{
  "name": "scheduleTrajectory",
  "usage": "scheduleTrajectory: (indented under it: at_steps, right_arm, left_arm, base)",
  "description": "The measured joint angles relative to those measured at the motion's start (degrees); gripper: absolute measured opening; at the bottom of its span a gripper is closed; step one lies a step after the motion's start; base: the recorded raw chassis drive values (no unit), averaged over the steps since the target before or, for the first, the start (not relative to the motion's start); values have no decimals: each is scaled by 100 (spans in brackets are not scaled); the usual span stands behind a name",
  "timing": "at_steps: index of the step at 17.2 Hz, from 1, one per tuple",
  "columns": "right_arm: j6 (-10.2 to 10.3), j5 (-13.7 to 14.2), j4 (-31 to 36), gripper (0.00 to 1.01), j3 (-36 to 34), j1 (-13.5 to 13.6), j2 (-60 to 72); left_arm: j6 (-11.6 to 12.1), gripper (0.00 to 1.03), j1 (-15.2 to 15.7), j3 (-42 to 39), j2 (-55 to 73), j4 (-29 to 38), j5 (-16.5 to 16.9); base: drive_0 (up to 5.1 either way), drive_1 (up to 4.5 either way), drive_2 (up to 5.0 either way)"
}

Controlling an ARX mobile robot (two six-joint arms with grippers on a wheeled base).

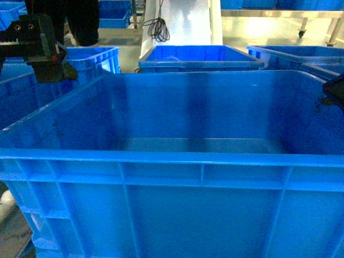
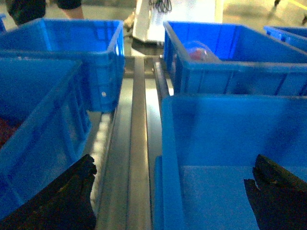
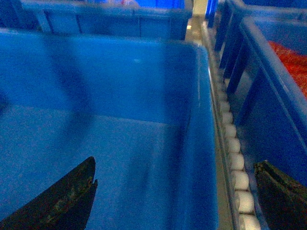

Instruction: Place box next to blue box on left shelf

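Note:
The box (image 1: 172,177), a big blue crate with a thick rim and ribbed walls, fills the head view; it is empty. My left gripper (image 1: 54,70) hangs at its left rim. In the left wrist view the left gripper (image 2: 170,194) is open, its black fingers (image 2: 62,201) on either side of the box's left wall (image 2: 170,153) without touching it. My right gripper (image 1: 334,91) is at the right rim. The right gripper (image 3: 172,199) is open too, straddling the box's right wall (image 3: 201,158). Several other blue crates stand around; which is the blue box I cannot tell.
Two blue crates (image 2: 43,120) (image 2: 67,45) stand left of the box across a metal rail (image 2: 136,143), and another (image 2: 230,57) stands behind it. White rollers (image 3: 235,158) run along the box's right side, beside a crate with red contents (image 3: 288,62). A person (image 1: 80,21) stands at the back left.

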Motion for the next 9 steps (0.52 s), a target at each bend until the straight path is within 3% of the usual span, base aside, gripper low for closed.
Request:
scheduleTrajectory:
  at_steps: [1, 2, 4, 8, 9]
  right_arm:
    - [-11, 249, 1467, 90, -389, 2, 144]
    - [-13, 302, 2498, 79, -898, -42, 144]
    - [-13, 258, 3637, 53, -1812, -203, -328]
    - [-15, -2, 3460, 3, -2675, -433, -1351]
    - [-35, -278, 3390, 2, -2817, -697, -1639]
  left_arm:
    - [142, 86, 22, -363, 35, 1150, -282]
    - [245, 73, 76, -894, -192, 1722, -249]
    - [284, 49, 282, -1587, -697, 1978, -181]
    - [282, 1, 476, -2553, -1703, 1906, 57]
    - [291, 2, 527, -2736, -1974, 1810, 116]
  base:
    - [0, 0, 0]
    - [0, 0, 0]
    - [0, 0, 0]
    - [0, 0, 0]
    - [0, 0, 0]
